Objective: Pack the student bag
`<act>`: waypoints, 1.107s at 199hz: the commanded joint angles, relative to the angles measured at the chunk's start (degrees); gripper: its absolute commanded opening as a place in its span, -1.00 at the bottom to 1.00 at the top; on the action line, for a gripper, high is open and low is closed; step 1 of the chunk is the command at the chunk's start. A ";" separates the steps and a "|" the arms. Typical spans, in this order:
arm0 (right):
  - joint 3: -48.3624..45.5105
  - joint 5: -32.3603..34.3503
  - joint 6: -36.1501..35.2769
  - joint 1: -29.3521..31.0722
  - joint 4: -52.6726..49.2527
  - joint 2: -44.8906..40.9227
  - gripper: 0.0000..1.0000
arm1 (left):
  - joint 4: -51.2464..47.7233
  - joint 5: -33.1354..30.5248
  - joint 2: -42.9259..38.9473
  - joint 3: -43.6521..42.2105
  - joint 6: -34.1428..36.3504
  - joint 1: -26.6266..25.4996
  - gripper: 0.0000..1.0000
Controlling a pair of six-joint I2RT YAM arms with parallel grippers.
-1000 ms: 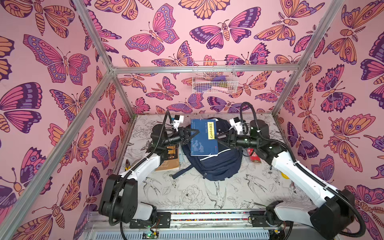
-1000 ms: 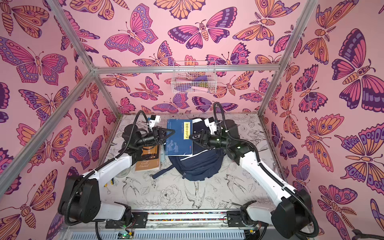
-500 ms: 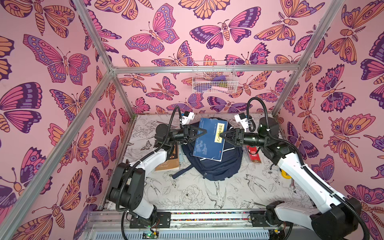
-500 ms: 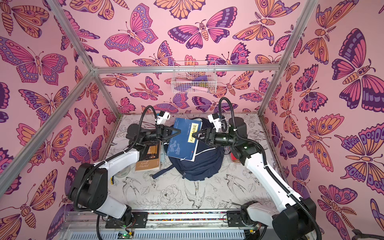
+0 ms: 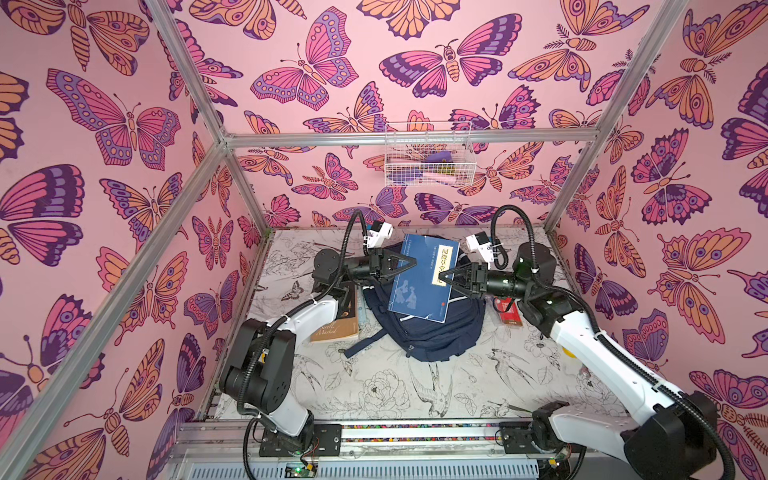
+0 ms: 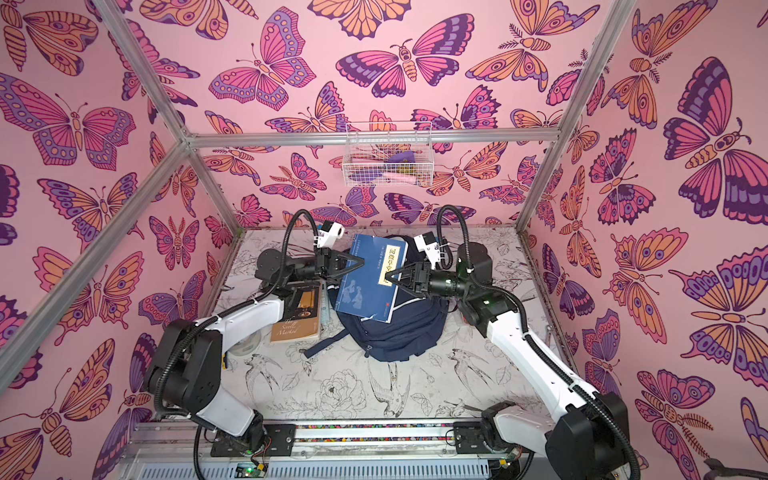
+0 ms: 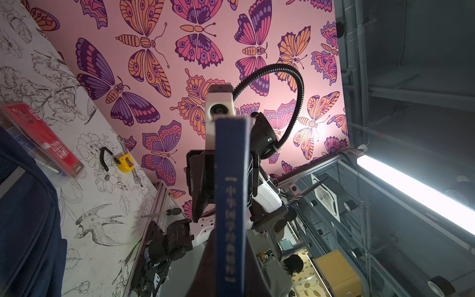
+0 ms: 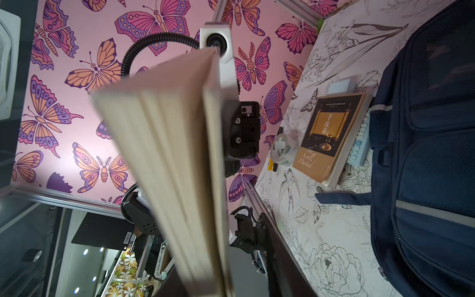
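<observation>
At the back middle of the flower-printed table (image 5: 374, 395), the student bag (image 5: 432, 336) lies flat in both top views, navy, with one strap trailing toward the front left. Over its far half a blue book (image 5: 424, 278) is held between the two arms, cover up and a little askew. The left gripper (image 5: 413, 263) is clamped on the spine edge, and in the left wrist view the spine (image 7: 230, 205) rises from between its fingers. The right gripper (image 5: 441, 277) straddles the opposite page edge by the yellow title label; whether its jaws press the pages or stand just off them I cannot tell. A brown book (image 5: 336, 328) lies just left of the bag, partly under the left arm, with a clear tape roll (image 8: 282, 150) beside it. A red packet (image 5: 509, 311) lies just right of the bag, and a wire basket (image 5: 428, 160) hangs on the back wall
</observation>
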 commanded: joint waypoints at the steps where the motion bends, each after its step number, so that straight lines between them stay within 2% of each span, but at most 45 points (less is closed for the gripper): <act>1: -0.09 0.44 1.49 0.74 3.24 -0.11 -0.42 | 4.65 -0.20 0.39 1.87 -0.27 -0.39 -1.00; 11: -0.04 1.13 0.79 0.75 2.11 -0.70 -0.62 | 4.71 -0.19 0.69 1.98 -0.24 -0.39 -1.00; 25: -0.05 2.14 -0.32 0.74 0.37 -1.60 -0.79 | 4.71 -0.30 1.22 1.85 -0.22 -0.39 -1.00; 69: 0.59 4.03 -3.30 -0.01 -5.85 -3.76 -0.83 | 4.71 -0.81 2.52 2.07 -0.23 -0.39 -1.00; 85: 1.09 4.55 -4.35 -0.48 -7.88 -4.16 -0.98 | 4.50 -0.83 3.43 2.07 0.07 -0.39 -1.00; 91: 1.51 5.35 -5.31 -0.81 -9.76 -4.30 -1.00 | 3.83 -0.85 3.80 1.92 0.60 -0.30 -0.87; 99: 2.22 6.66 -6.79 -1.39 -12.96 -4.65 -1.00 | 1.63 -1.17 3.86 1.61 2.10 -0.22 -0.56; 107: 2.80 7.80 -7.94 -2.28 -15.75 -4.88 -1.00 | -1.80 -1.61 3.44 1.17 4.69 -0.05 -0.34; 123: 3.97 10.58 -10.04 -4.87 -21.97 -5.60 -1.00 | -15.96 -3.32 0.64 0.49 15.12 0.14 -0.10; 130: 4.74 12.27 -11.39 -6.37 -25.76 -5.88 -1.00 | -25.04 -5.09 -1.38 0.61 22.44 0.14 -0.02; 136: 5.47 14.27 -12.60 -7.89 -29.37 -6.17 -1.00 | -37.05 -7.69 -3.28 1.29 29.79 -0.02 0.05; 145: 6.72 18.77 -14.65 -10.00 -35.62 -6.49 -1.00 | -54.54 -14.27 -6.22 3.30 42.46 -0.77 0.19; 147: 7.06 20.35 -15.14 -10.51 -37.24 -6.59 -1.00 | -58.35 -15.68 -6.70 3.61 47.35 -1.05 0.22; 151: 7.80 22.78 -16.17 -11.46 -40.42 -6.54 -1.00 | -65.20 -20.32 -7.52 4.76 52.58 -1.90 0.29; 164: 10.24 31.70 -19.06 -13.96 -50.78 -5.94 -1.00 | -80.11 -33.40 -8.26 8.77 64.80 -5.66 0.39; 175: 11.46 36.75 -20.70 -15.61 -56.70 -5.22 -1.00 | -87.28 -40.79 -6.67 12.15 71.40 -9.12 0.39; 188: 11.36 39.59 -21.05 -17.76 -60.10 -5.45 -1.00 | -92.96 -45.32 -3.20 15.82 75.78 -12.51 0.37; 220: 8.23 38.67 -19.90 -21.82 -60.72 -7.54 -1.00 | -102.73 -58.23 6.39 24.35 84.34 -21.53 0.37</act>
